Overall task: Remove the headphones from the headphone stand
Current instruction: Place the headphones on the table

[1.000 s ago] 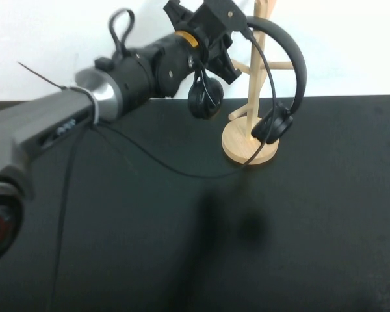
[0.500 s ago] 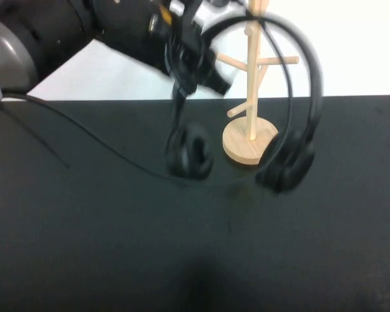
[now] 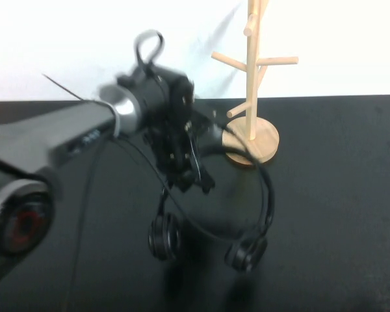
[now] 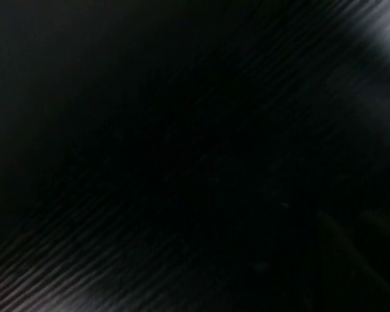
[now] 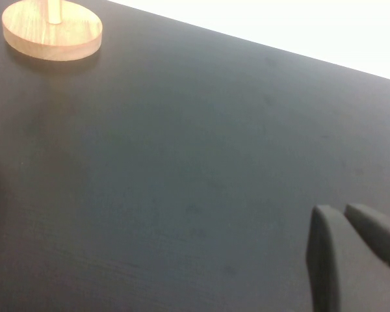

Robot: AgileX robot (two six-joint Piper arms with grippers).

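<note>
My left gripper (image 3: 185, 166), mid-frame, is clamped on the headphones (image 3: 247, 214), which hang clear of the headphone stand (image 3: 250, 133) low over the table (image 3: 338, 195), while my right gripper (image 5: 351, 250) rests pinched together, and a loose grip could drop them.

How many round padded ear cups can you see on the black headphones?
2: one ear cup hangs below the left pincer, the other lower right of it, both near the dark table.

I can read no text: the pale marking on my left arm (image 3: 84, 138) is too smeared to make out.
</note>
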